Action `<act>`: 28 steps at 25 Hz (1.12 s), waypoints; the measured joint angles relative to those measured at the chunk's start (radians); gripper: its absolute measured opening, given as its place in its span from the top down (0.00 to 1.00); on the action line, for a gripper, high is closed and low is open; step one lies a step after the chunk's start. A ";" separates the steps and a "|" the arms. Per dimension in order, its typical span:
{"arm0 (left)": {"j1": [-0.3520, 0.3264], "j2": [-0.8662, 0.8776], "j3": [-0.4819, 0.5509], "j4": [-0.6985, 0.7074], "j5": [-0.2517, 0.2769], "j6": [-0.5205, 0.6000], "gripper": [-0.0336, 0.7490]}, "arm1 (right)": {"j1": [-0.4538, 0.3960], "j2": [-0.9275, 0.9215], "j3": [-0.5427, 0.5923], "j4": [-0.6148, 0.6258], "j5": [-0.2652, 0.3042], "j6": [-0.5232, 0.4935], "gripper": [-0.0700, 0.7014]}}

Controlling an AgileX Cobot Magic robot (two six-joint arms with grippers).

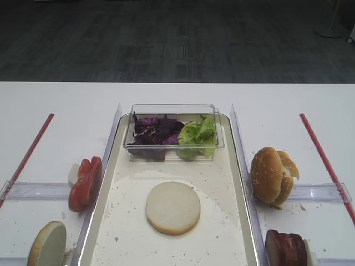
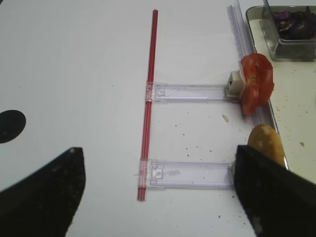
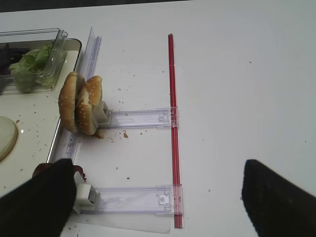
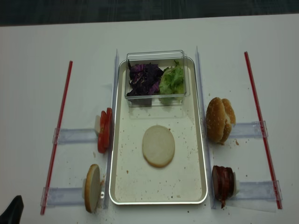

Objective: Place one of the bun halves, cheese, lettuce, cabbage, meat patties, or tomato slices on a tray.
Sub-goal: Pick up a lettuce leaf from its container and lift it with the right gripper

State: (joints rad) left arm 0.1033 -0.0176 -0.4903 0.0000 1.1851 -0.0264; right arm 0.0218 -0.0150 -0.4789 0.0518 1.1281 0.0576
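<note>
Right wrist — right claw (image 3: 158, 197) spread wide, empty, above table; left claw (image 2: 160, 190) likewise.

One tray (image 4: 202, 140), one clear tub (image 4: 156, 57), four bun halves (image 4: 158, 145), two red strips (image 4: 60, 126).

exterior high: front, oblique, faces 12 o'clock across tray (image 1: 111, 160) | realsense: overhead, farther, whole table | right wrist: close, low, tray at 9 o'clock, stacked bun halves (image 3: 81, 103) shared with both high views | left wrist: close, tomato slices (image 2: 256, 81) at 2 o'clock, shared likewise
</note>
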 joint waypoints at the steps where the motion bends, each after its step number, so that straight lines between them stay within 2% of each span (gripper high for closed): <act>1: 0.000 0.000 0.000 0.000 0.000 0.000 0.23 | 0.000 0.000 0.000 0.000 0.000 0.000 0.01; 24: 0.000 0.000 0.000 0.000 0.000 0.000 0.23 | 0.000 0.000 0.000 0.000 0.000 -0.005 0.01; 28: 0.000 0.000 0.000 0.000 0.000 0.000 0.23 | 0.000 0.092 0.000 0.002 0.006 -0.018 0.01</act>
State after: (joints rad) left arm 0.1033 -0.0176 -0.4903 0.0000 1.1851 -0.0264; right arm 0.0218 0.0767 -0.4789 0.0542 1.1340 0.0392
